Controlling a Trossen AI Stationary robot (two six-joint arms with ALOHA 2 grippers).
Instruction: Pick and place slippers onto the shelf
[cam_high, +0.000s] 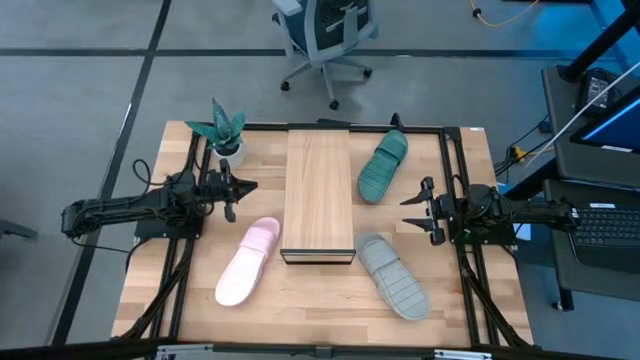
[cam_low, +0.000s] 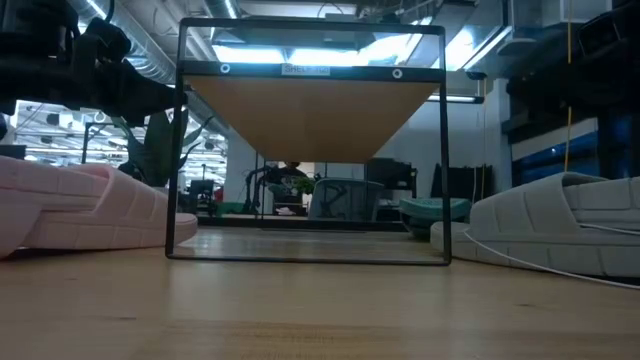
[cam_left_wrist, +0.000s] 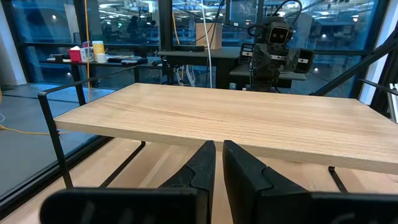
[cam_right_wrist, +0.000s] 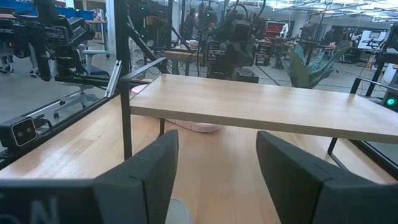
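Shelf (cam_high: 319, 190) standing mid-counter (cam_high: 310, 310), pink slipper (cam_high: 249, 262) lying left of it, grey slipper (cam_high: 394, 276) front-right, teal slipper (cam_high: 383, 165) rear-right, left gripper (cam_high: 243, 188) hovering with jaws nearly closed, right gripper (cam_high: 408, 211) hovering with jaws wide, both empty.

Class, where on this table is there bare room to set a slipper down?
The shelf top is bare throughout. The table's near strip, between pink slipper and grey slipper, is free. The far strip is crowded by the plant and green slipper.
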